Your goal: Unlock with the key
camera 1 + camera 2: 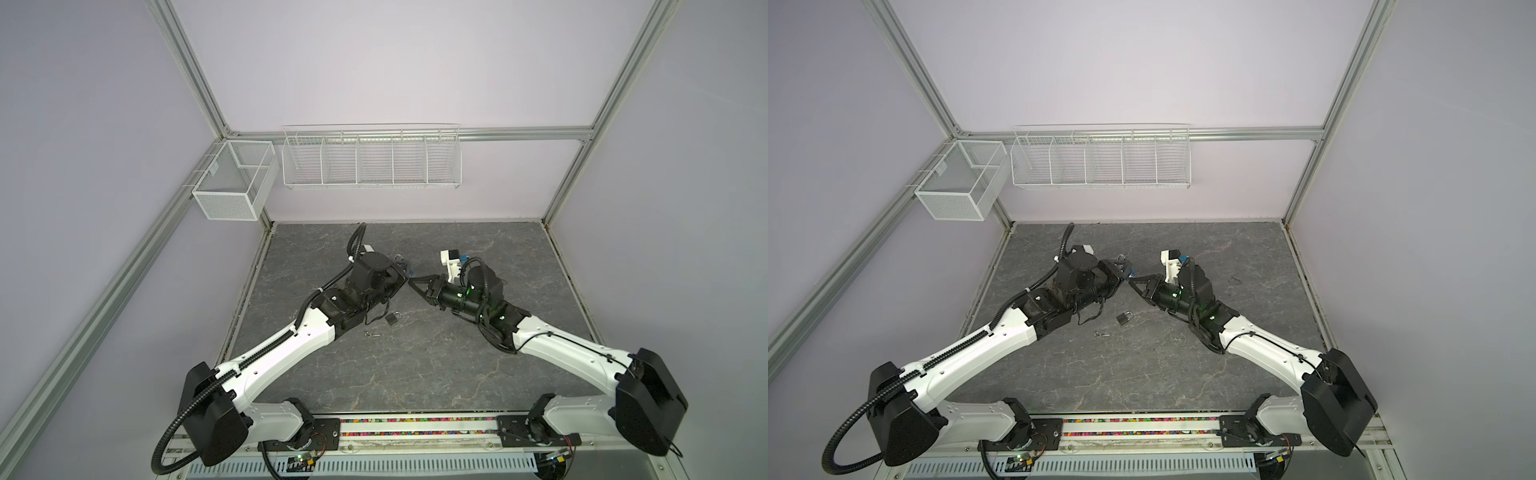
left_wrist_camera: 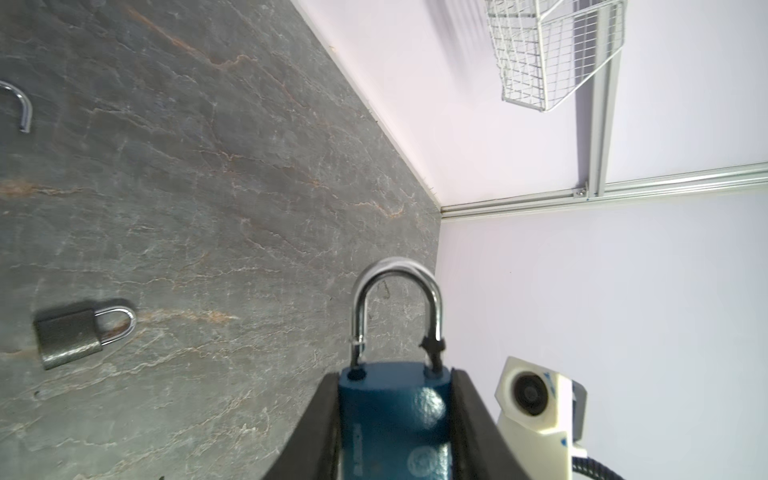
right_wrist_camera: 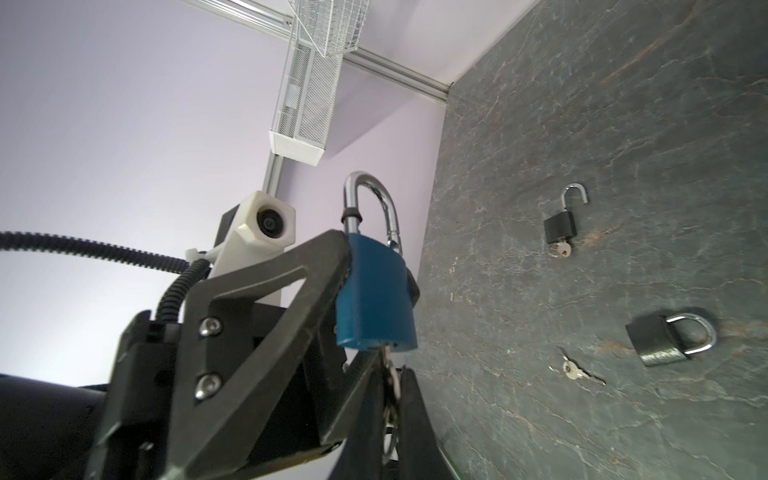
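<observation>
Over slate [image 1: 415, 374], left end effector [image 2: 392, 374] clamps blue padlock [image 2: 392, 403]; right end effector [image 1: 412, 282] pinches key [image 3: 385, 360].

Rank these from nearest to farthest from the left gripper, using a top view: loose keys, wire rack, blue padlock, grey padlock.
1. blue padlock: clamped in the left gripper itself.
2. grey padlock: on the table, just toward the robot's base.
3. loose keys: on the table past that padlock, by the left arm.
4. wire rack: hung high at the back.

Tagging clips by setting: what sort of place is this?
Likely a robotics lab test cell: aluminium frame around plain walls, left arm and right arm mounted at the edge of the table, blue padlock and grey padlock as props.
</observation>
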`<state>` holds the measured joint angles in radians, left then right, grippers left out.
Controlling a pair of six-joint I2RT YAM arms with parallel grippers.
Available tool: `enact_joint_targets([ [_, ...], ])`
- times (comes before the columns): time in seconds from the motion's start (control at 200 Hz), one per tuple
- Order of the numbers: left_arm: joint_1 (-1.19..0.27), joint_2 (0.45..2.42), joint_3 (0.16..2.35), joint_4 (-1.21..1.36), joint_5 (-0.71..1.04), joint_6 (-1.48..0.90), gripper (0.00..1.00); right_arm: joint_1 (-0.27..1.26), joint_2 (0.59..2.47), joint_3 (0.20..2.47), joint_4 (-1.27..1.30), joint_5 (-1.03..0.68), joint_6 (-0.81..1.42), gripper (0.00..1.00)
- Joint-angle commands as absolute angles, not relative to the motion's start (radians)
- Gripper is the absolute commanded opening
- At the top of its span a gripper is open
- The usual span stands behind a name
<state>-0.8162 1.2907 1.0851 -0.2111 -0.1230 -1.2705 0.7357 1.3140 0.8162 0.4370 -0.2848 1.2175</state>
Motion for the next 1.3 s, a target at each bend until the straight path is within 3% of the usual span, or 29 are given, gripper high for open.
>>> enact_joint_targets([
  [0.0,-0.836,1.307,1.037,-0.197,0.026,-1.265,0.0,0.748,1.302,0.826,0.768,-0.36,1.28,0.07],
  [0.08,-0.829,1.298,1.039,-0.198,0.021,-1.252,0.0,0.748,1.303,0.821,0.765,-0.361,1.254,0.07],
  [0.28,-0.828,1.287,1.087,-0.254,-0.019,-1.209,0.0,0.771,1.241,0.92,0.406,-0.301,1.023,0.07],
  [0.49,-0.823,1.292,1.142,-0.298,-0.086,-1.17,0.0,0.781,1.22,0.951,0.211,-0.239,0.904,0.07],
  [0.62,-0.821,1.296,1.175,-0.321,-0.124,-1.153,0.0,0.815,1.2,0.988,0.041,-0.13,0.78,0.12],
  [0.77,-0.82,1.304,1.22,-0.376,-0.163,-1.126,0.0,0.839,1.178,1.021,-0.083,-0.036,0.694,0.26],
  [0.895,-0.816,1.295,1.244,-0.429,-0.209,-1.095,0.0,0.841,1.131,1.051,-0.215,0.058,0.64,0.52],
  [1.069,-0.809,1.266,1.217,-0.397,-0.222,-0.953,0.0,0.836,1.048,1.075,-0.378,0.154,0.55,0.77],
  [1.294,-0.81,1.195,1.14,-0.321,-0.186,-0.671,0.0,0.796,1.033,1.189,-0.619,0.183,0.474,0.94],
])
